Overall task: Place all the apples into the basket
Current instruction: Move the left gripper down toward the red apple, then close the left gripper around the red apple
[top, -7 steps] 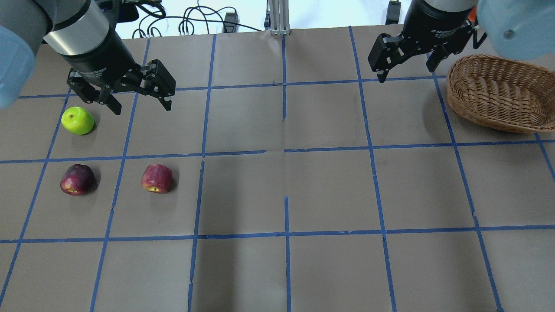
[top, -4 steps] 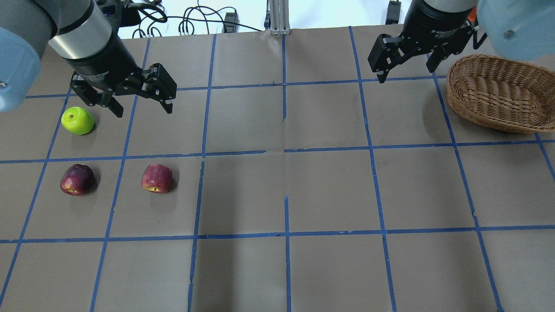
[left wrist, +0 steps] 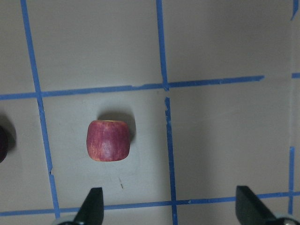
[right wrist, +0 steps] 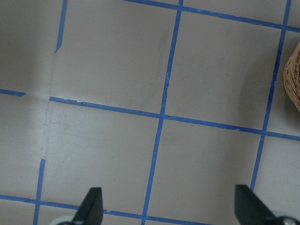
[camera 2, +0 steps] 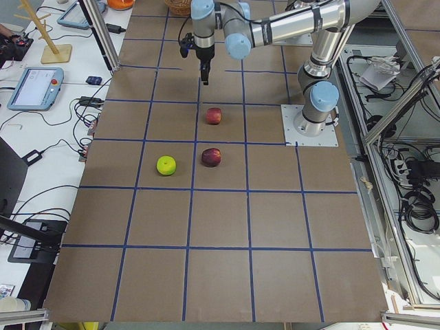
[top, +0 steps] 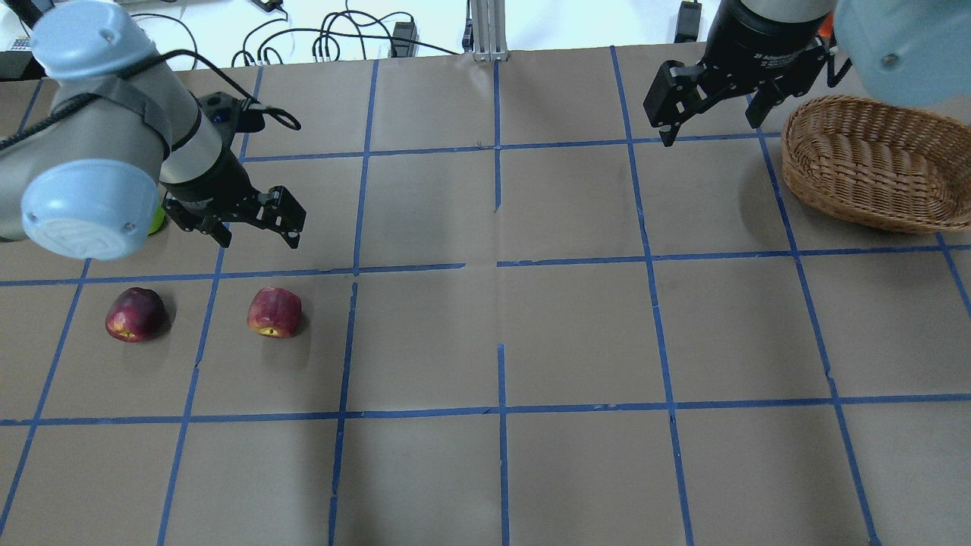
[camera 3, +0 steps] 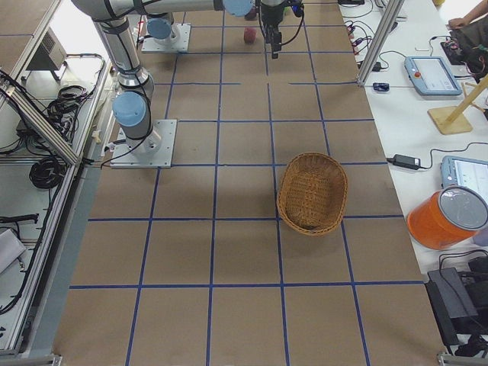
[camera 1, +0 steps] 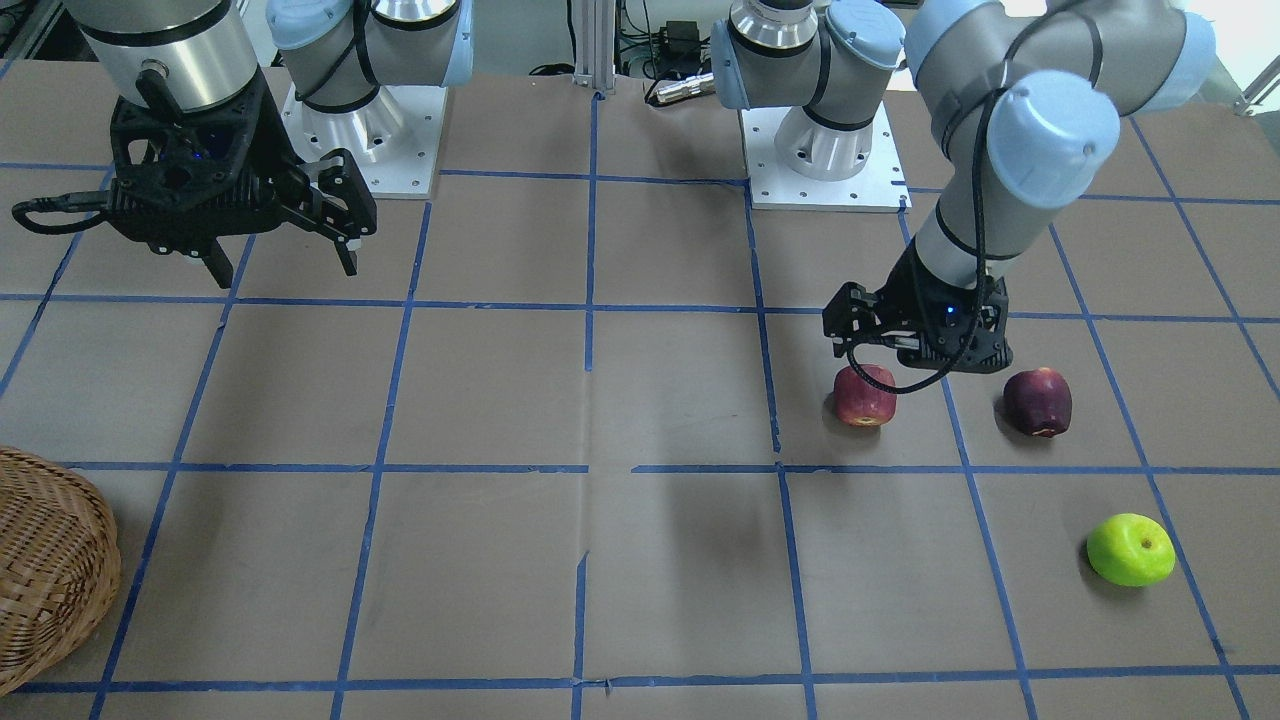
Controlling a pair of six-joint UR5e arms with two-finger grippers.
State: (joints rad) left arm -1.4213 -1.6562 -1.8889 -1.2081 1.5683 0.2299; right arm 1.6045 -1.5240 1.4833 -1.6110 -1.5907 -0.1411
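Note:
The streaky red apple (top: 274, 312) and the dark maroon apple (top: 135, 314) lie on the table's left part. The lime green apple (camera 1: 1131, 549) lies farther out; in the overhead view my left arm hides nearly all of it. My left gripper (top: 258, 241) is open and empty, hovering close to the red apple, not around it. In the left wrist view the red apple (left wrist: 108, 140) sits ahead of the left fingertip (left wrist: 91, 206). The wicker basket (top: 865, 163) stands at the far right. My right gripper (top: 711, 130) is open and empty, left of the basket.
Blue tape lines divide the brown table into squares. Cables and a metal post (top: 485, 30) stand past the far edge. The arm bases (camera 1: 820, 150) are bolted at the robot's side. The basket's edge (right wrist: 293, 75) shows in the right wrist view.
My left arm has swung and brought its open gripper toward the red apple, now covering the green apple in the overhead view. The right arm, apples and basket have not moved.

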